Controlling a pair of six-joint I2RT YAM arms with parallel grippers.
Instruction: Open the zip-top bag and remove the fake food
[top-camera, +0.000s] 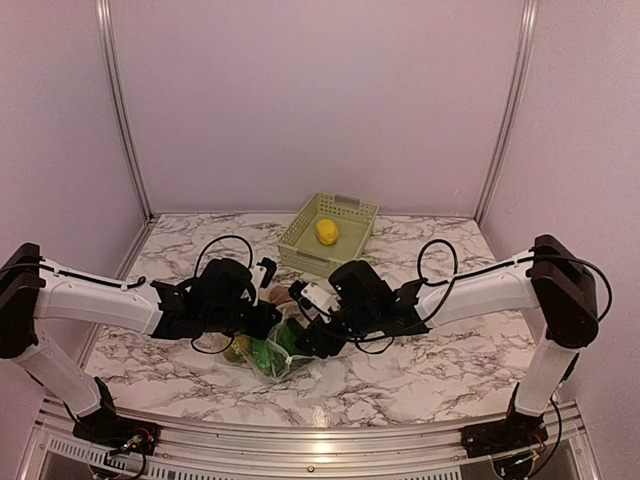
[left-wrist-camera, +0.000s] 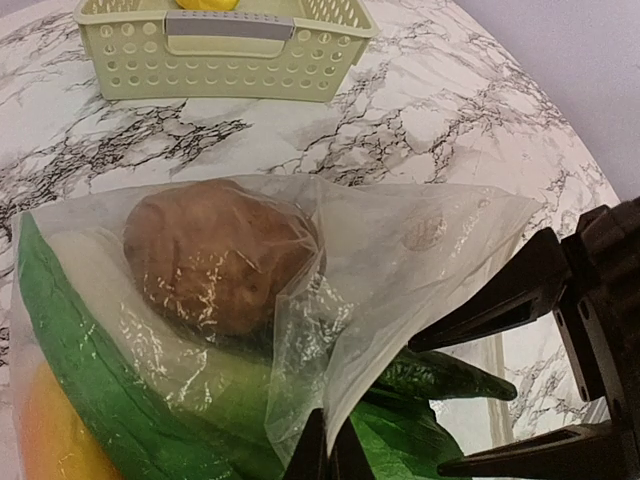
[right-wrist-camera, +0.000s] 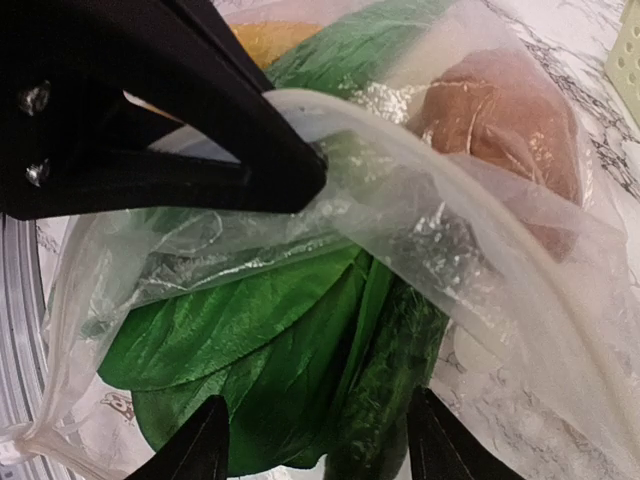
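1. Left gripper (left-wrist-camera: 324, 440): its fingers are pressed together on a fold of the bag (left-wrist-camera: 420, 240), pinching the rim. My read is that you are pinning one lip so the mouth gapes toward the other arm.
2. Right gripper (right-wrist-camera: 318, 405): its fingers are spread and reach in at the mouth, straddling the pod (right-wrist-camera: 395, 350) and the edge of the leaf (right-wrist-camera: 230, 340). I can't tell whether either pad is touching yet.
3. The bag lies on the table (top-camera: 450, 370) between the two grippers, with the basket (top-camera: 352, 207) well behind it. The film is thin, clear, crinkled and glary. It is limp enough to drag along with whatever you pull, which is the likely reason for the pinch.
4. Contents:
   - The brown piece (left-wrist-camera: 215, 260) is rounded and dull, and sits against the upper wall.
   - The leaf is broad and glossy green.
   - The pod is long, dark and lightly ridged.
   - The mango (left-wrist-camera: 50, 430) is smooth and orange-yellow, and sits deepest, away from the mouth.
5. The lemon (top-camera: 327, 231) sits in the basket, which is pale green, slotted and rigid. Judged progress: one item is out and the rest are inside.
6. Watch the loose film lying over the pod — closing there could catch plastic along with the food.
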